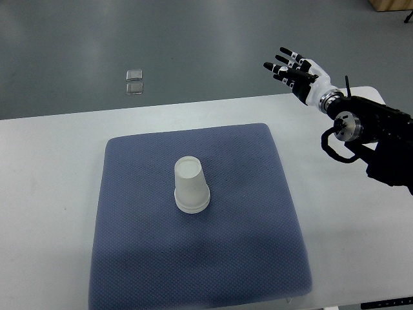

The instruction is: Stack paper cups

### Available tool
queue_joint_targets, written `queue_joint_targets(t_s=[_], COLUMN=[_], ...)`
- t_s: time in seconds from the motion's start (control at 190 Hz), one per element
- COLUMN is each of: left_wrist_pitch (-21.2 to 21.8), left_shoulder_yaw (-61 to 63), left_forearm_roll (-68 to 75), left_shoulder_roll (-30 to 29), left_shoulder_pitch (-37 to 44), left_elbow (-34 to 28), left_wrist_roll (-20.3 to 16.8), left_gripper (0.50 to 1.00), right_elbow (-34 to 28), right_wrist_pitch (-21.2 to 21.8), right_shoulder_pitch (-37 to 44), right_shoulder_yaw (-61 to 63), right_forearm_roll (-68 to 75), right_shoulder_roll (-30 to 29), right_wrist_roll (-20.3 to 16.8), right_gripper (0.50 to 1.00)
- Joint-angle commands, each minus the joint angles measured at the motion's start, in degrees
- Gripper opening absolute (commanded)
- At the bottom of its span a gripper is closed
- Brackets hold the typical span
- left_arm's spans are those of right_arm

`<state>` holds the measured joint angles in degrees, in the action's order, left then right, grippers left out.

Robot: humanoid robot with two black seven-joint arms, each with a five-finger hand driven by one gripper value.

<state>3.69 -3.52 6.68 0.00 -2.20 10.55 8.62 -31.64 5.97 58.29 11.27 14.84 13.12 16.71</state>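
White paper cups (191,186) stand upside down in one nested stack near the middle of the blue-grey mat (245,245). My right hand (293,72) is raised past the table's far right edge, well away from the cups. Its fingers are spread and hold nothing. Its black forearm comes in from the right edge. No left arm shows.
The mat lies on a white table (51,168). Two small clear square items (134,81) lie on the grey floor beyond the table's far edge.
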Motion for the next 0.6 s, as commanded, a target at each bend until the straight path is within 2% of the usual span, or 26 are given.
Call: queue_joint_targets(t_s=[0.0, 0.364, 0.596], left_wrist_pitch=[0.0, 0.0, 0.0], left_shoulder_yaw=[0.0, 0.0, 0.0], left_forearm_roll=[0.0, 0.0, 0.0], left_shoulder_roll=[0.0, 0.0, 0.0], left_shoulder_pitch=[0.0, 0.0, 0.0], left_elbow=[0.0, 0.0, 0.0], left_wrist_roll=[0.0, 0.0, 0.0], left_gripper=[1.0, 1.0, 1.0], right_elbow=[1.4, 4.48, 4.56], right_wrist_pitch=[1.24, 0.8, 0.8], right_shoulder_pitch=[-0.98, -3.0, -3.09], right_shoulder_yaw=[1.65, 3.58, 3.58], right_forearm_roll=[0.02, -0.16, -0.16], right_shoulder_roll=[-0.81, -1.78, -1.87], right_wrist_roll=[1.66, 2.28, 4.39], right_gripper=[0.911, 0.913, 0.913])
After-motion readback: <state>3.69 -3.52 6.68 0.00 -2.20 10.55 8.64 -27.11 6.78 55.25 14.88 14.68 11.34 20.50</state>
